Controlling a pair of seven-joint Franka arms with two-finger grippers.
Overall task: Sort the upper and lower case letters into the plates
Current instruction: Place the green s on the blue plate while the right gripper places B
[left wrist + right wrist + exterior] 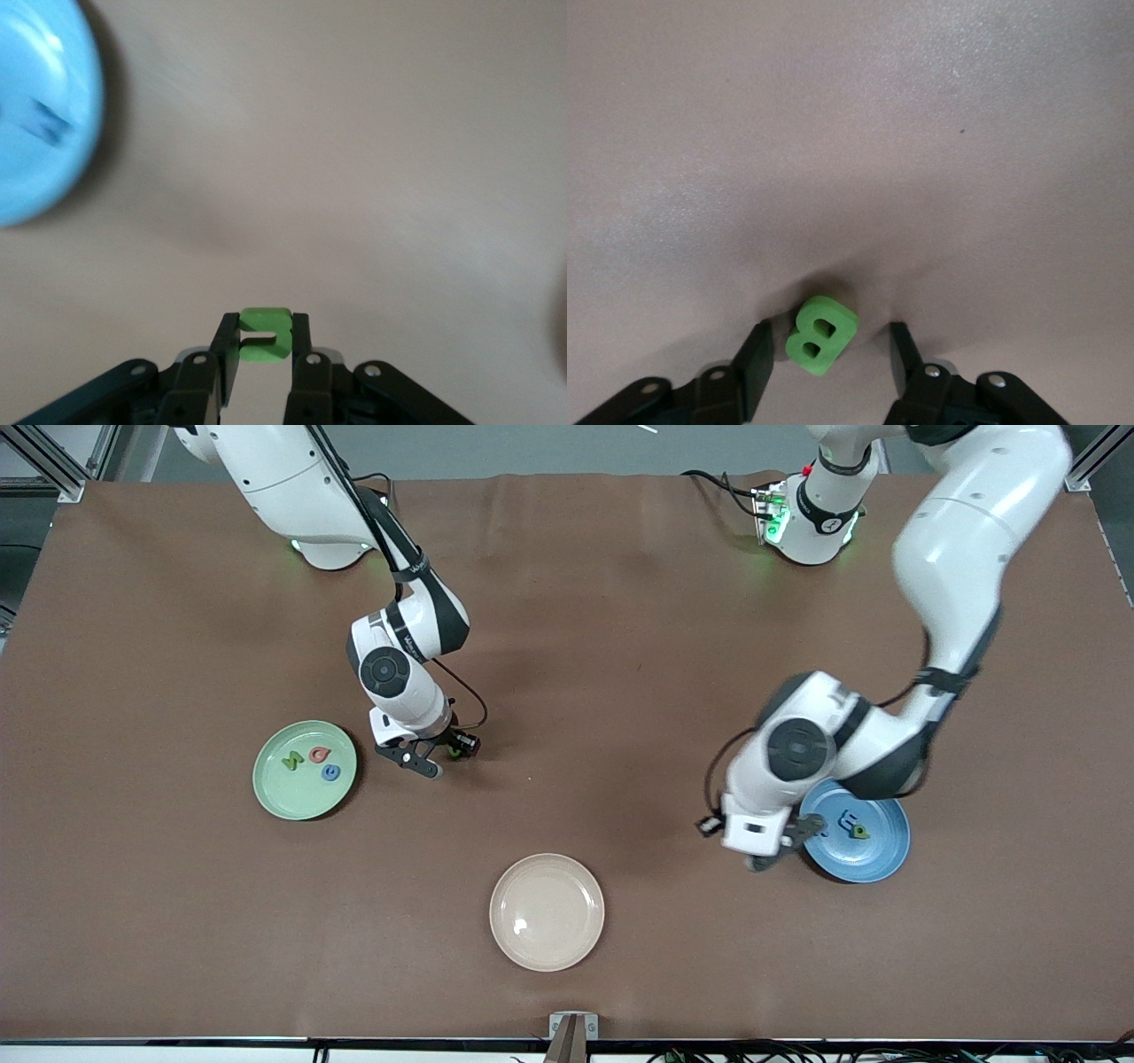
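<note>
I see a brown desk (620,646), a mint green plate (276,790), a blue plate (877,850), a cream plate (547,948), a bright green B (820,335), and white arms with black grippers.

A green letter piece (820,335) lying on the table (921,133) reads "B" — a capital, seen in the right wrist view. On the mint green plate (275,788) a green piece (292,761) looks like "N". The other pieces there and on the blue plate (886,850) are too small to read.
</note>
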